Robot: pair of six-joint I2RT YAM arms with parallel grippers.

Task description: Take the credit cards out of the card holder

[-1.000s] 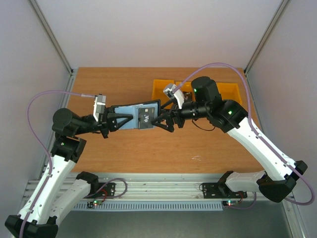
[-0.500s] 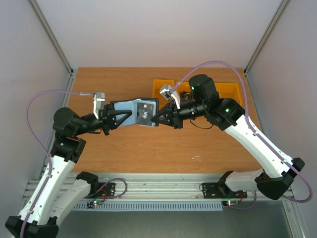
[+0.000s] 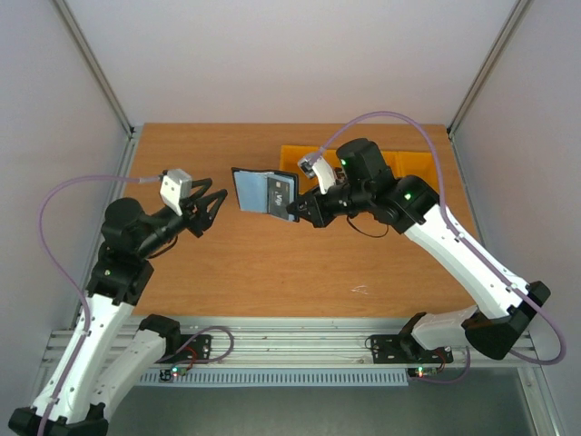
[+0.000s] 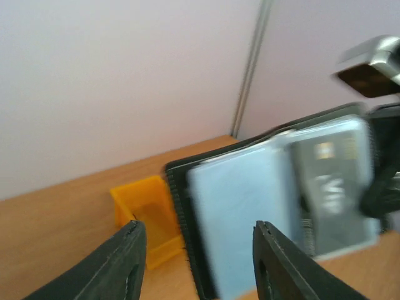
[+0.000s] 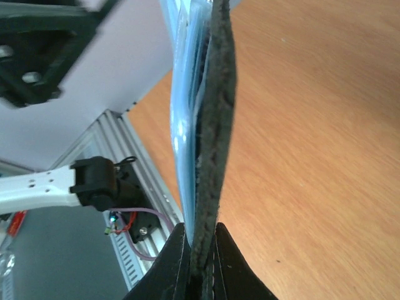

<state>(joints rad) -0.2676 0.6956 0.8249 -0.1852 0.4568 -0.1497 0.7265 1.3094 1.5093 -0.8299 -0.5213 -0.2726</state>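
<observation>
The card holder is a black wallet with pale blue inner faces, held open above the table. My right gripper is shut on its right edge. In the right wrist view the card holder stands edge-on, pinched in the right gripper. A dark credit card with white lettering sits in its right-hand pocket. My left gripper is open, a short way left of the wallet and not touching it. The left wrist view shows the card holder and the dark card beyond the open left gripper.
Yellow plastic bins stand at the back of the wooden table, behind the wallet and the right arm; one bin shows in the left wrist view. Grey walls enclose the table's back and sides.
My left gripper has opened, let go of the card holder and drawn back to the left. My right gripper has shut on the wallet's right edge and held it roughly in place.
</observation>
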